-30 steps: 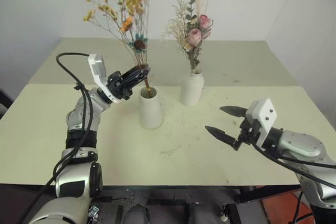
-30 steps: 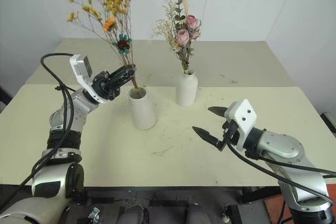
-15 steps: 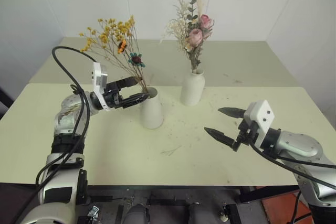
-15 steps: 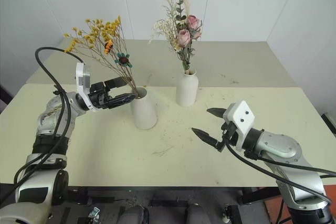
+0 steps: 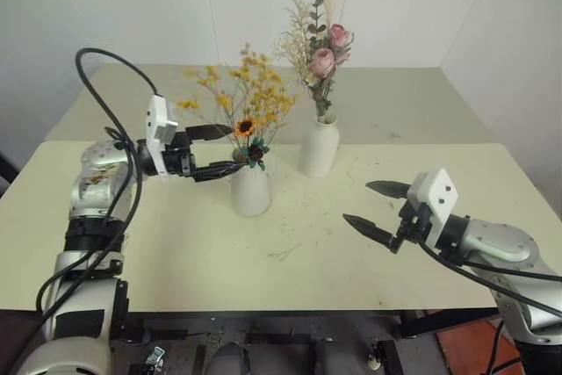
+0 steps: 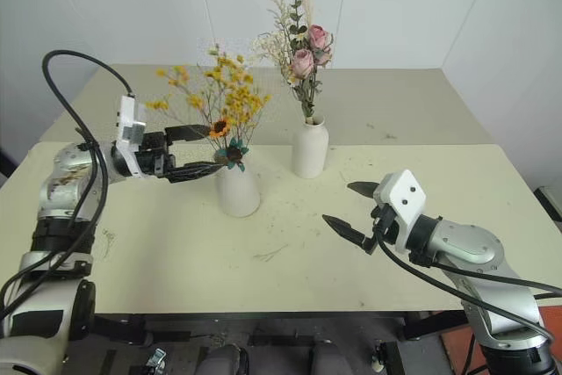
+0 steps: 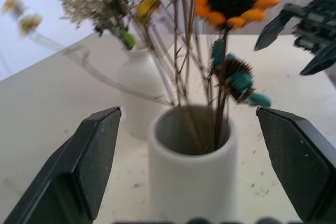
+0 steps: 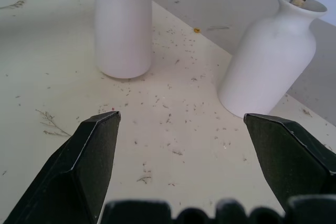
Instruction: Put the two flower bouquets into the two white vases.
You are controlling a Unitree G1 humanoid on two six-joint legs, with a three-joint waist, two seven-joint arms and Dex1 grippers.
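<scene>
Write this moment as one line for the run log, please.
yellow bouquet: in cone vase | rose bouquet: in bottle vase | left gripper: open | right gripper: open

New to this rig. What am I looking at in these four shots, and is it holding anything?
A two-armed humanoid robot at a table. Two shots come from its head cameras, looking down over both arms. The other two come from wrist cameras; the black wedges at their bottom edges are that hand's own fingers.

On the table: a cone vase with the yellow bouquet in it, and a bottle vase with the rose bouquet.

The left hand is open and empty, near the yellow stems; the right hand is open, empty.
</scene>
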